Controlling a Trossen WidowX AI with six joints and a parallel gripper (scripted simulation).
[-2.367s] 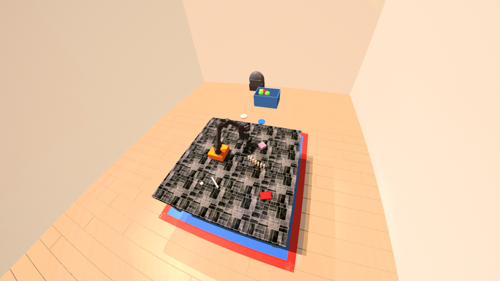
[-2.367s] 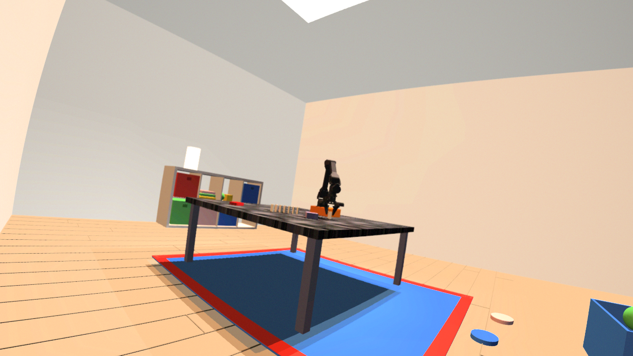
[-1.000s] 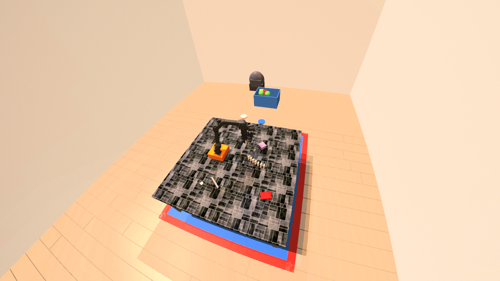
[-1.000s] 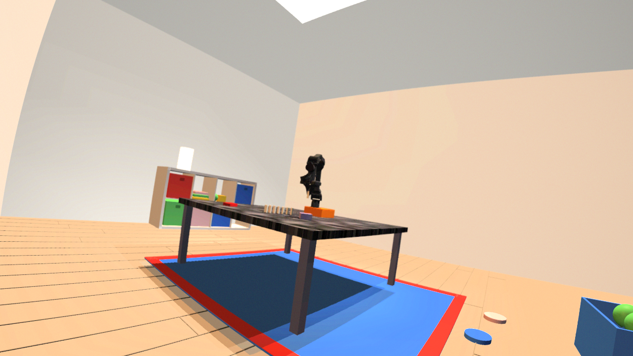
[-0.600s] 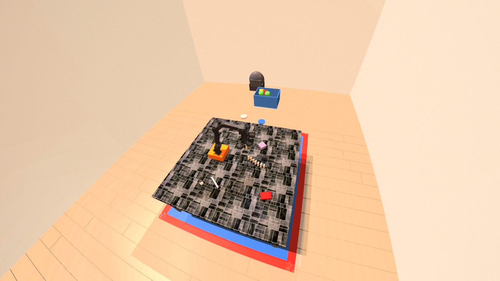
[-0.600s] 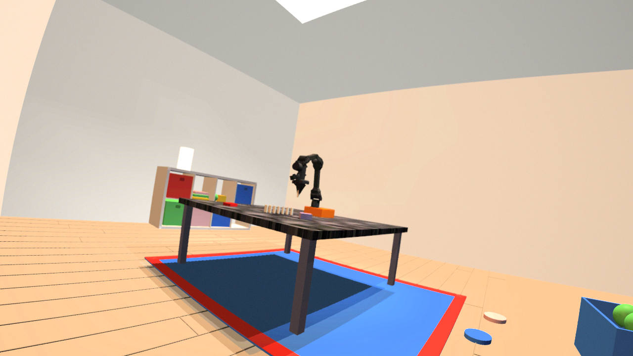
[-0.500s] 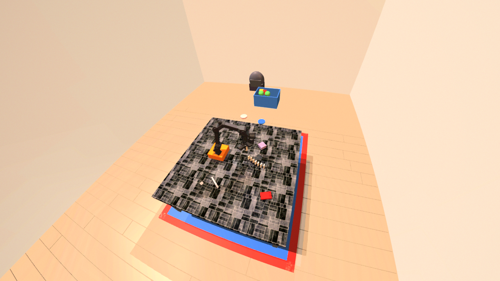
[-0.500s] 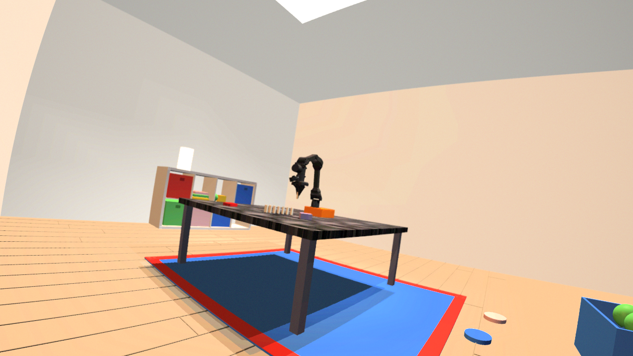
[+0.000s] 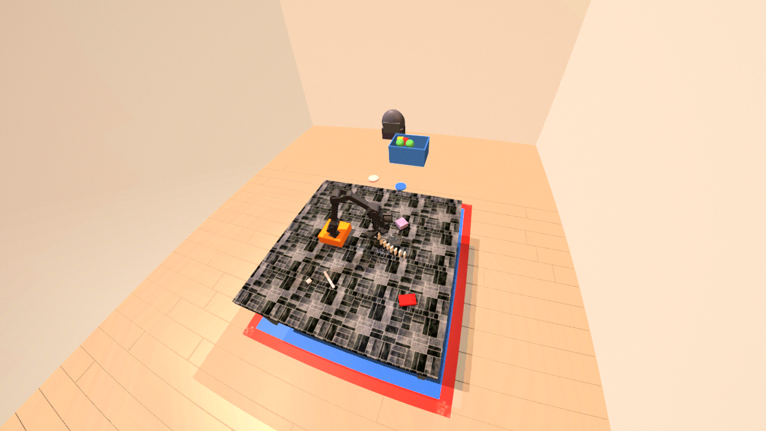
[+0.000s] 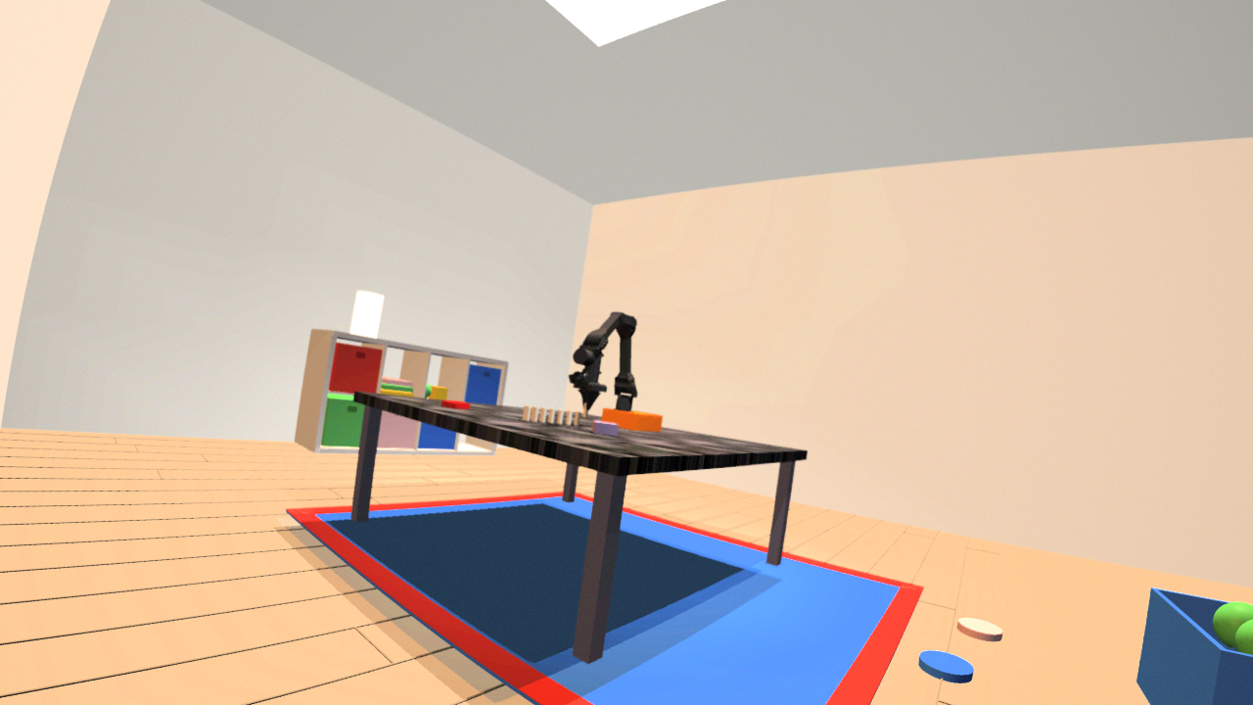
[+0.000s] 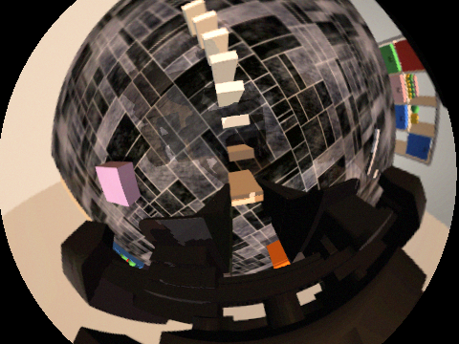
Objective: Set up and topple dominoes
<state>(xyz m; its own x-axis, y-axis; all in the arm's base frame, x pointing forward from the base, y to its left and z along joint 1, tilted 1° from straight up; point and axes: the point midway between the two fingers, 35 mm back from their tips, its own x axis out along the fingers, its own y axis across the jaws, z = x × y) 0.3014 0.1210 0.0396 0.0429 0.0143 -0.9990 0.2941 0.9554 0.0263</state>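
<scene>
A row of several pale standing dominoes runs across the dark table, away from the fingers in the wrist view. My gripper is shut on a wooden domino, held upright at the end of the row nearest the orange base. A gap shows between the held domino and the closest standing one. Whether its bottom touches the table is too small to tell. A small pale block lies off to the side; I cannot tell if it is a domino.
A pink block lies beside the row. A red block lies beyond the row's far end. A pale stick lies near the small block. The orange base carries the arm.
</scene>
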